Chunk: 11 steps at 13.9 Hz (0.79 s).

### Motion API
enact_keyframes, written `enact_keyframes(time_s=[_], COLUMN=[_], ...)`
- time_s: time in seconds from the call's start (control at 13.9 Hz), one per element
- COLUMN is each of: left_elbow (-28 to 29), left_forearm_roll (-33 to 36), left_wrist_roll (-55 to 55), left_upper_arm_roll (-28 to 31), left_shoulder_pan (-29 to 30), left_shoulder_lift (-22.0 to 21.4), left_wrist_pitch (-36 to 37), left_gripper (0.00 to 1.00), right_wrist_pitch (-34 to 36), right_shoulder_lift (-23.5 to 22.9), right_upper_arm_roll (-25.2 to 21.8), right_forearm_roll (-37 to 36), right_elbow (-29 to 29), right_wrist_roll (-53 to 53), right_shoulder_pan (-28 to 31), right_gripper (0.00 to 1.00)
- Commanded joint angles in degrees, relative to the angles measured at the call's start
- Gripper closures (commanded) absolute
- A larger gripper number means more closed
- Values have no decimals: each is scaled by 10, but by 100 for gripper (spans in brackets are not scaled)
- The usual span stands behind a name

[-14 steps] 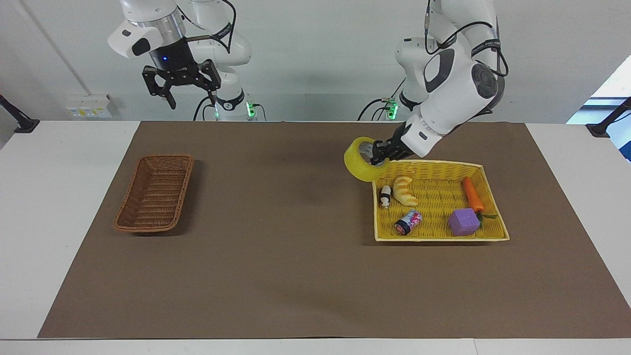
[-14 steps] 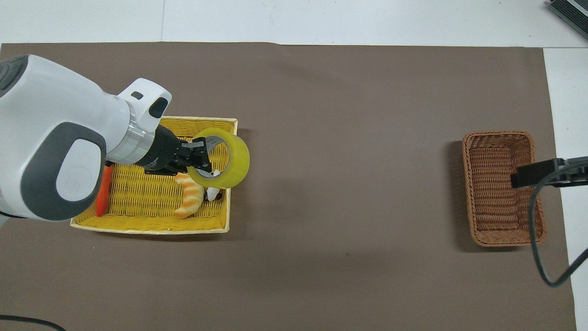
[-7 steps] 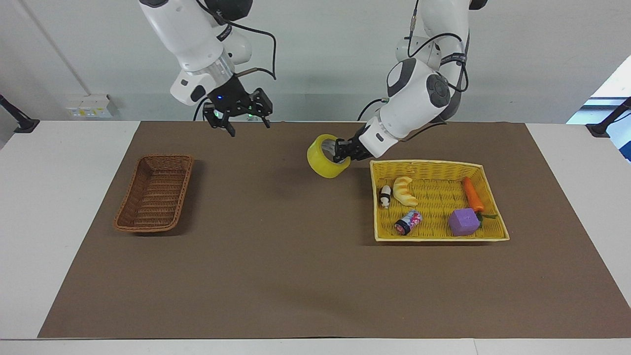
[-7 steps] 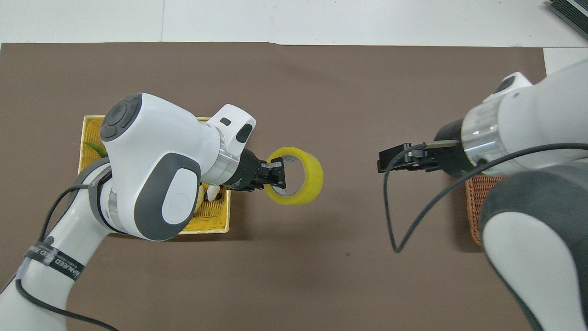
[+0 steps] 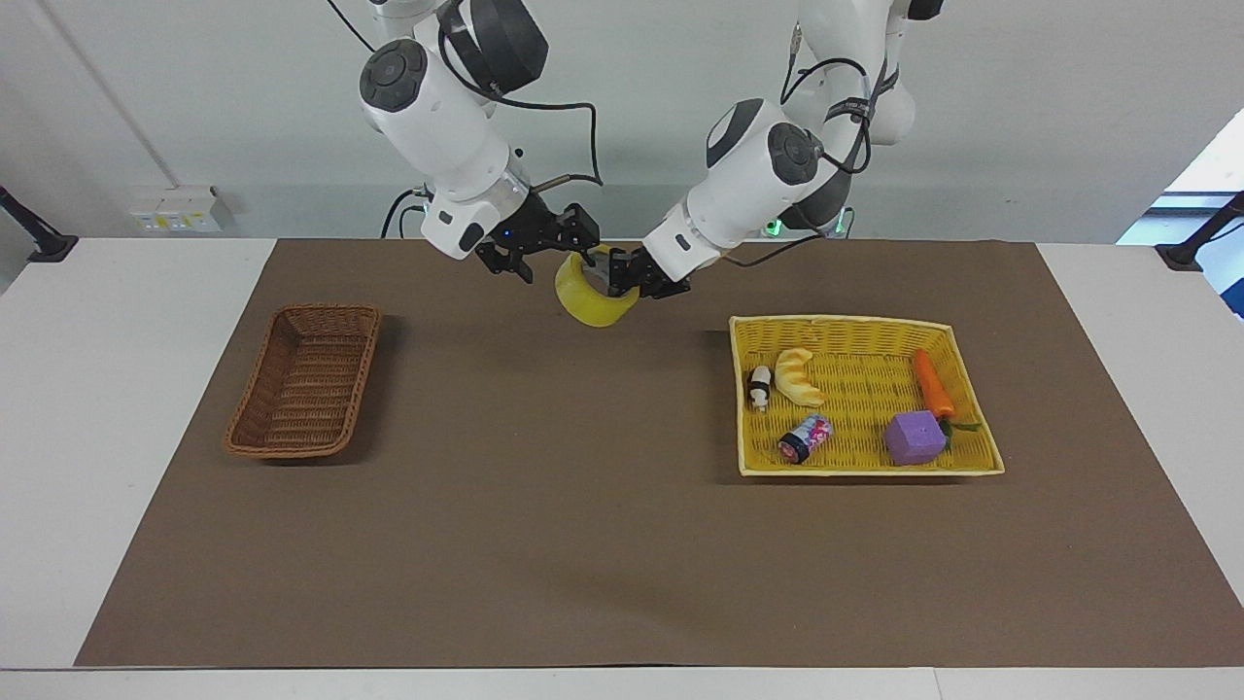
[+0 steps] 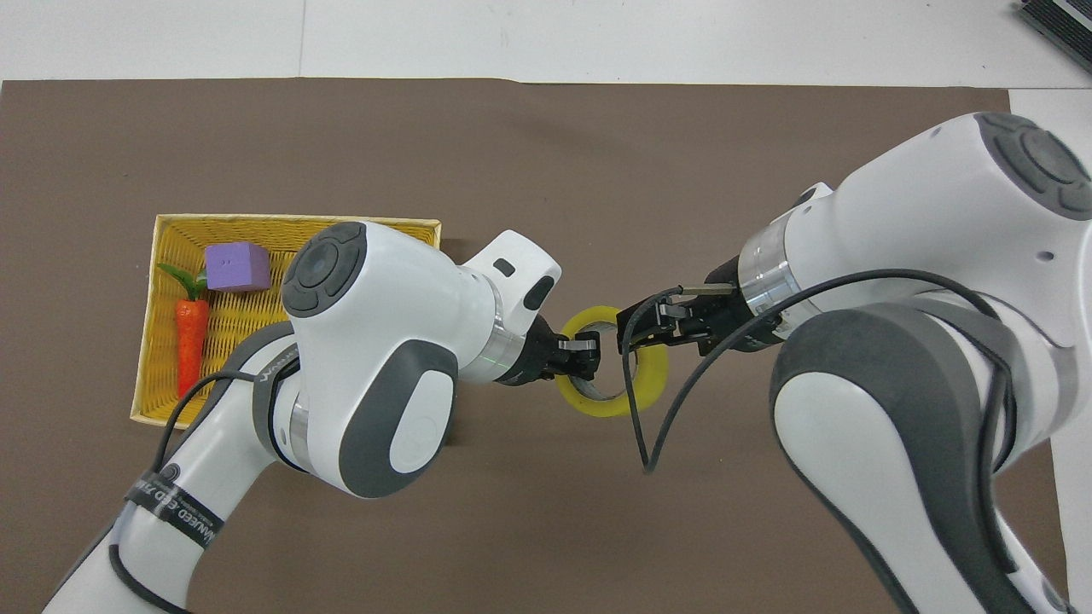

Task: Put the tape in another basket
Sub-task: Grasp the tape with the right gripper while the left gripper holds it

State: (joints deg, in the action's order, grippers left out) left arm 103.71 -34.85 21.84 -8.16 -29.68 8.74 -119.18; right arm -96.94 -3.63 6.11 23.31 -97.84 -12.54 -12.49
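Midair over the middle of the mat, the left gripper (image 5: 615, 279) pinches the tape (image 5: 589, 299) by its wall. The right gripper (image 5: 542, 255) gapes beside the roll, empty. Arms hide the basket (image 5: 304, 380) in the overhead view.

Both arms reach inward and meet above the middle of the table. The left gripper (image 5: 616, 280) is clamped on the tape (image 5: 588, 299), held in the air. The right gripper (image 5: 554, 255) has its fingers spread, right at the roll's other edge.
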Motion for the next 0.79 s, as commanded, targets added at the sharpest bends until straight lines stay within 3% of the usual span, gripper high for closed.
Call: enact_keyframes(time_s=[0.0, 0.22, 0.29, 0.36, 0.43, 0.57, 0.65, 0.72], left_elbow=[-5, -11, -14, -16, -15, -14, -14, -7], left_forearm_roll=[-20, -36, -38, -38, -38, -38, -39, -44], left_wrist_roll=[7, 8, 10, 15, 15, 12, 10, 15], left_upper_arm_roll=[10, 10, 10, 10, 10, 10, 10, 10], left_shoulder_pan=[-14, -16, -13, -13, -13, -13, -13, -14], left_shoulder_lift=[-7, -14, -19, -21, -21, -21, -21, -27], left_wrist_pitch=[-18, -26, -26, -26, -26, -25, -31, -49], left_gripper=[100, 100, 100, 100, 100, 100, 47, 6], right_wrist_pitch=[-9, -10, -4, -1, 3, 4, 4, 4], right_shoulder_lift=[10, 11, 11, 11, 11, 11, 10, 10], right_upper_arm_roll=[0, 0, 0, 0, 0, 0, 0, 0], right_forearm_roll=[19, 33, 33, 34, 35, 35, 35, 35], right_elbow=[-32, -45, -47, -47, -46, -45, -43, -43], right_wrist_roll=[37, 44, 68, 76, 72, 54, 53, 52], right_shoulder_pan=[7, 6, 11, 14, 14, 14, 15, 14], right_gripper=[0, 0, 31, 70, 100, 100, 100, 100])
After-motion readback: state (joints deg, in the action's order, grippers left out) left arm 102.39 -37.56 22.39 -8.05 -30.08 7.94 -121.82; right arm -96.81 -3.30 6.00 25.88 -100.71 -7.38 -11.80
